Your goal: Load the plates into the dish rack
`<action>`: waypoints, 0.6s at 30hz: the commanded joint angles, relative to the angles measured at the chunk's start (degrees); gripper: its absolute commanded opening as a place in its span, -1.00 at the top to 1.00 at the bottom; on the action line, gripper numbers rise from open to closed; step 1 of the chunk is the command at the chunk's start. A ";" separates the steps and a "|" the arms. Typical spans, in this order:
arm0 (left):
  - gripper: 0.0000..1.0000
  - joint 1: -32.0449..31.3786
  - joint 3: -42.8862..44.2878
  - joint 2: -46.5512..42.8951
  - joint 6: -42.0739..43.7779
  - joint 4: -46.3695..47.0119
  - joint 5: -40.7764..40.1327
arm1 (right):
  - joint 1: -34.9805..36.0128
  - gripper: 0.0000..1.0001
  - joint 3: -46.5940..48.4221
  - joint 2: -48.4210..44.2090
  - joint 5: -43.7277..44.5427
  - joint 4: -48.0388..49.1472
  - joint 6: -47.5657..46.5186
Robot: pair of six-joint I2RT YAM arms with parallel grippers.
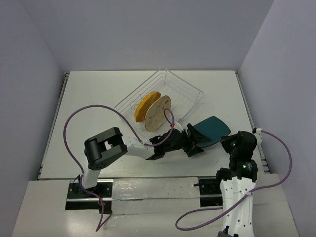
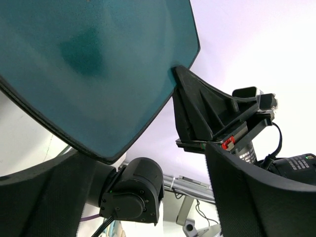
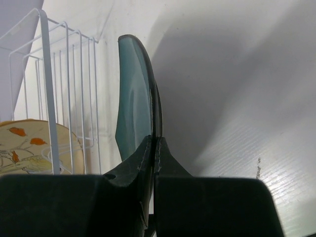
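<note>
The dark teal plate (image 1: 213, 127) is held off the table just right of the dish rack (image 1: 185, 89), tilted. My right gripper (image 1: 225, 140) is shut on its near edge. In the right wrist view the plate (image 3: 134, 103) shows edge-on between the closed fingers of the right gripper (image 3: 154, 145). My left gripper (image 1: 195, 137) is open at the plate's left side. In the left wrist view its fingers (image 2: 44, 197) spread wide below the plate's underside (image 2: 89, 64). The orange-yellow plate (image 1: 146, 105) and the beige plate (image 1: 158, 113) stand upright in the rack.
The rack's white wires (image 3: 49, 74) stand close to the left of the teal plate, with the beige plate (image 3: 29, 148) behind them. The left arm's purple cable (image 1: 94, 109) loops over the table left of the rack. Grey walls enclose the table.
</note>
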 commanded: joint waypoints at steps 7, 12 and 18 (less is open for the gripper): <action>-0.64 -2.86 -5.41 5.10 -17.42 -16.59 2.58 | 2.87 1.00 5.75 -2.59 -4.41 -4.17 4.45; -0.51 -2.89 -5.09 2.66 -16.37 -20.29 0.28 | 3.58 1.00 9.15 -3.66 -4.36 -6.58 5.11; -0.42 -2.86 -3.88 1.94 -14.95 -21.50 -0.13 | 5.11 1.00 15.05 -5.36 -3.77 -9.55 5.90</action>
